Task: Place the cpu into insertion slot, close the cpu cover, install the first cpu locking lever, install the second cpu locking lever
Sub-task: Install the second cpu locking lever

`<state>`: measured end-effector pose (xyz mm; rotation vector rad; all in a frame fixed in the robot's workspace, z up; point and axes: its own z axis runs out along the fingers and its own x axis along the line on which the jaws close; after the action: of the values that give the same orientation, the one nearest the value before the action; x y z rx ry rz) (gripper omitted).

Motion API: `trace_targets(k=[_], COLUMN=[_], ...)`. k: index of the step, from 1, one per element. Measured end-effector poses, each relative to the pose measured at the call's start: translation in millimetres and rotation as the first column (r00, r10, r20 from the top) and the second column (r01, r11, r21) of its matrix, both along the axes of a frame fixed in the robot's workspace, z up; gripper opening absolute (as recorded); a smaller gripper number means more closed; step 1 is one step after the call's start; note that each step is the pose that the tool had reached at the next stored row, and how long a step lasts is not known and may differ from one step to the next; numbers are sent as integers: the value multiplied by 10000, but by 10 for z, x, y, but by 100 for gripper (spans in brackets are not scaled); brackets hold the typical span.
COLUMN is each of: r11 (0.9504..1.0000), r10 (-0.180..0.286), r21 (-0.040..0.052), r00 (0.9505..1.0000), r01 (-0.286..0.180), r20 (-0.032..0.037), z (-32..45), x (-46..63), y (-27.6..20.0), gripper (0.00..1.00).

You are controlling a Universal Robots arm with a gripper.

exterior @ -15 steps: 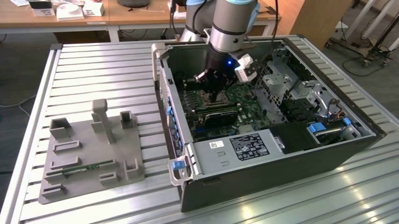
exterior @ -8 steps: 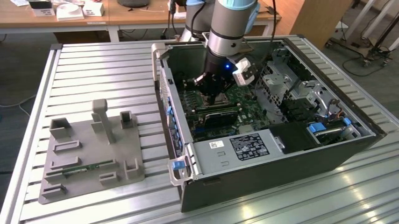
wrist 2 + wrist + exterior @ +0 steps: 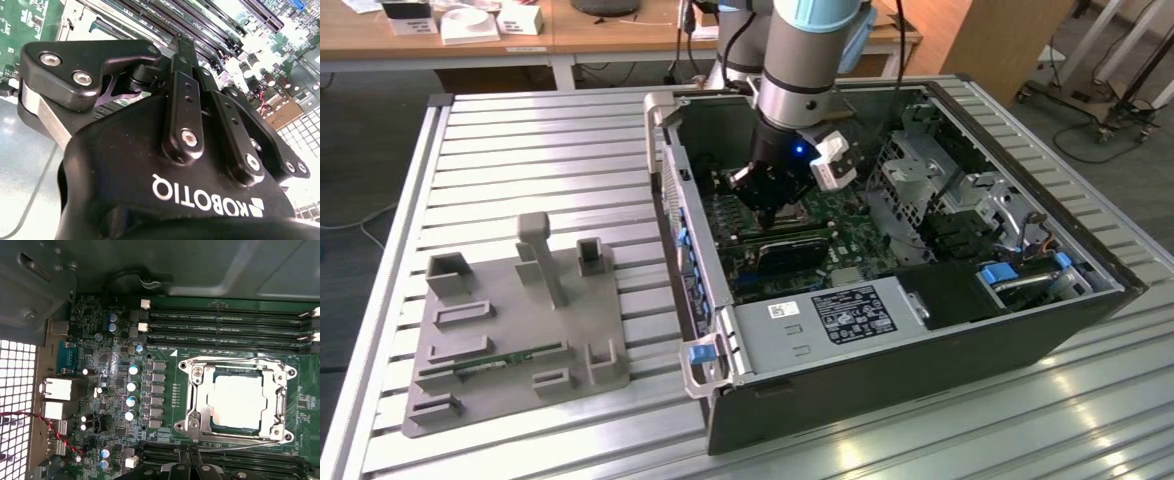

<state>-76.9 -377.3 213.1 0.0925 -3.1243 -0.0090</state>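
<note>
Fixture tray [image 3: 507, 330] in grey plastic sits at the exterior view's left on the slatted metal surface [image 3: 547, 150], and a green memory module sits in its holders. Moving right we hit the open computer case [image 3: 907, 380], lying on its side with the motherboard [image 3: 854, 235] facing up. The arm [image 3: 807, 60] comes straight down into the case, and the gripper [image 3: 774, 218] hangs just above the insertion slot [image 3: 790, 246], about mid-board. Further right are the silvery drive cage [image 3: 921, 170] and some blue clips [image 3: 998, 274] in the far corner of the case.

In the first wrist view we get the good look. The cpu [image 3: 237, 401] is already lying flat in the socket with its pale metal top facing us. The cpu cover [image 3: 197, 395] is folded down flat around it, so the chip shows through the cover's window. A thin lever rod [image 3: 235, 359] lies along the cover's edge nearest one bank of memory slots [image 3: 225, 325], and a second rod [image 3: 235, 444] lies along the opposite edge. We can't tell if either rod is actually hooked.

The fingers [image 3: 183, 95] look pressed together in the second wrist view, with nothing held between them. Their tips sit over the long black slots [image 3: 200, 20].
</note>
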Motion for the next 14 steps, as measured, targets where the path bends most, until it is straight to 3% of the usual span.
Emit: trace_targets(k=[14], r11=[10000], r10=[14], r21=[58], r00=[10000], r01=[-14], r20=[-1], z=[-56], x=[-43], y=[19], gripper=[11])
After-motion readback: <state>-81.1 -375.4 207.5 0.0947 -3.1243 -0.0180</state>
